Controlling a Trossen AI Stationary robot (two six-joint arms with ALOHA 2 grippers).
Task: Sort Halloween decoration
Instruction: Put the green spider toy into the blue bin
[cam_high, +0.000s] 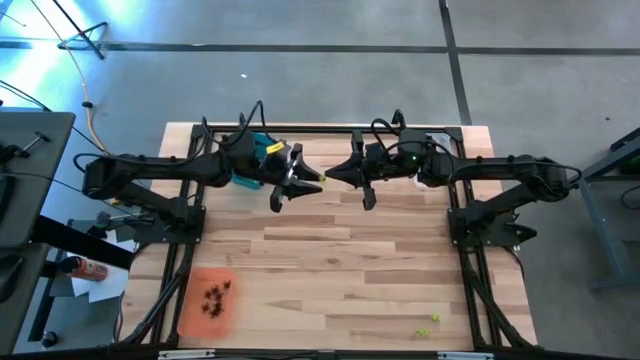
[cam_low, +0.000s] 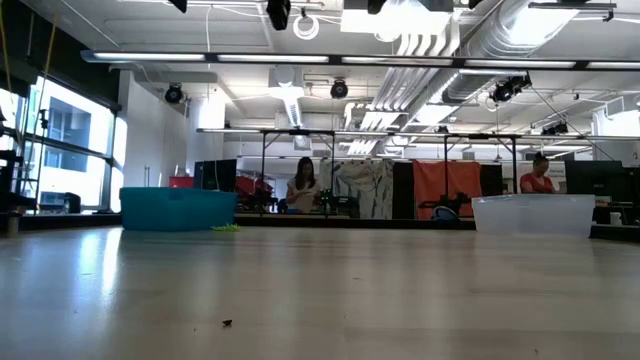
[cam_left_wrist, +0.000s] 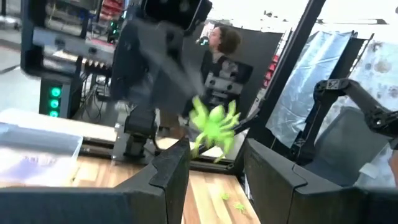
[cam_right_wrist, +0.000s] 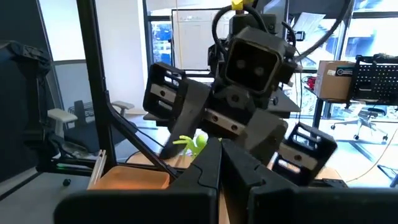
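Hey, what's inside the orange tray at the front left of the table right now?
The orange tray holds a small cluster of dark trinkets near the middle; the rest shows bare orange. No arm covers it. The pieces are too small to count.

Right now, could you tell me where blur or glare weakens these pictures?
Left wrist view: the far dark right arm is smeared, the lime green spiky plastic trinket soft. Low view: bright ceiling lights glare on the wooden table. High view: blue glare top left.

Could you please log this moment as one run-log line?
stage: mid-air handover | right gripper: shut on lime green trinket | left gripper: open around it | orange tray: holds dark trinkets
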